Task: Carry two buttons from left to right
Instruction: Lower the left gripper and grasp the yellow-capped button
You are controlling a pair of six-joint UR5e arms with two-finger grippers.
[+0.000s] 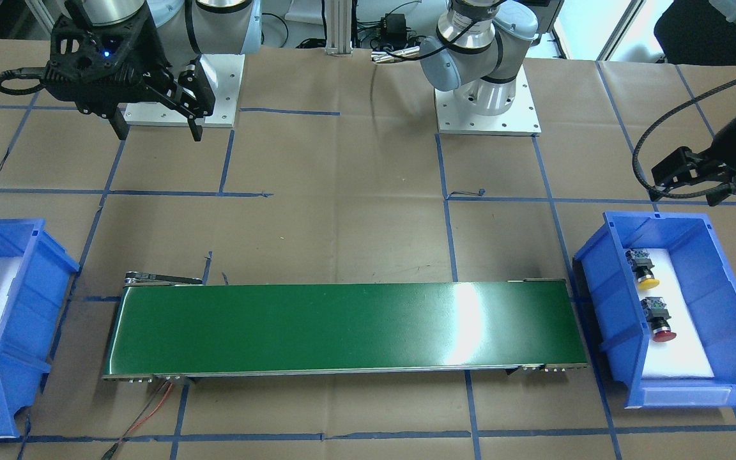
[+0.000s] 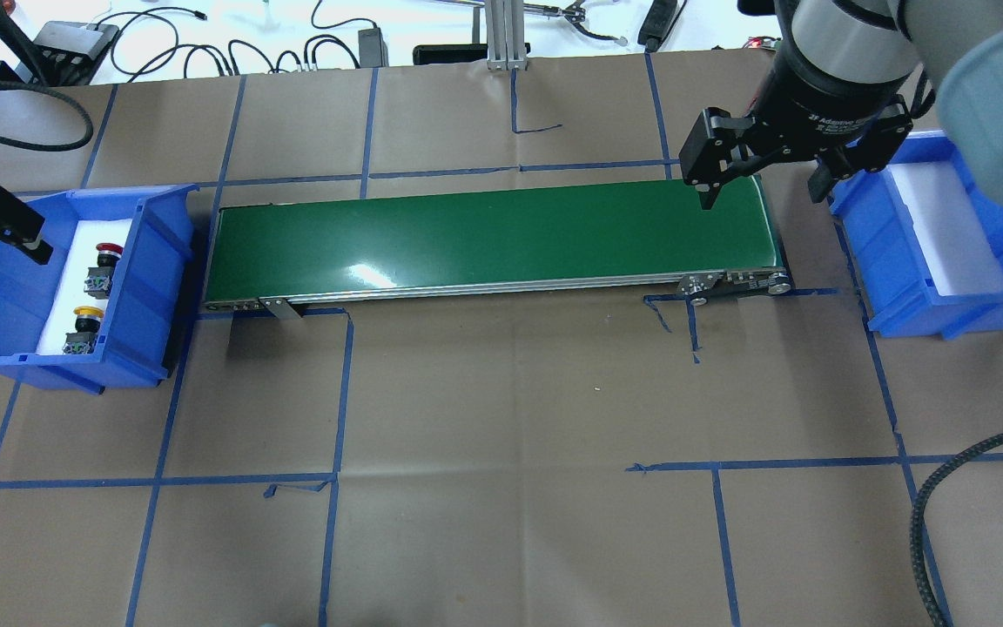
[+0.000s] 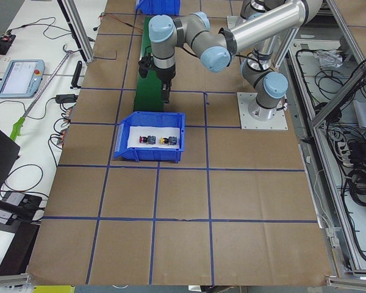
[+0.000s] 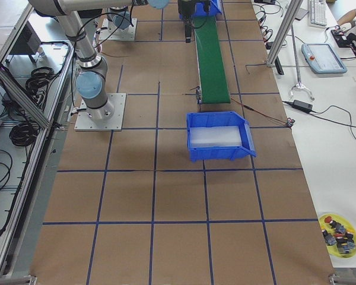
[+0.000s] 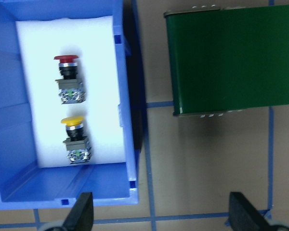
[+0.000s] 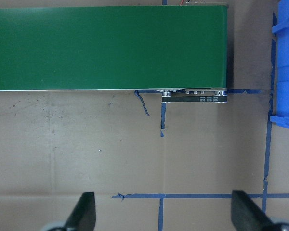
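Note:
The red button [image 5: 67,65] and the yellow button [image 5: 73,130] lie on their sides on white foam in the left blue bin [image 5: 127,96]. They also show in the overhead view, the red button [image 2: 106,254] and the yellow button [image 2: 86,315]. My left gripper [image 5: 164,215] is open and empty, high above the table by the bin's near right corner. My right gripper [image 2: 761,196] is open and empty, hovering high over the table on the near side of the right end of the green conveyor belt [image 2: 484,237].
The right blue bin [image 2: 902,292] holds only white foam. The conveyor belt [image 1: 342,329] lies between the two bins. Both arm bases [image 1: 486,105] stand at the robot's edge of the table. A yellow dish of spare buttons [image 4: 338,234] sits on a side table.

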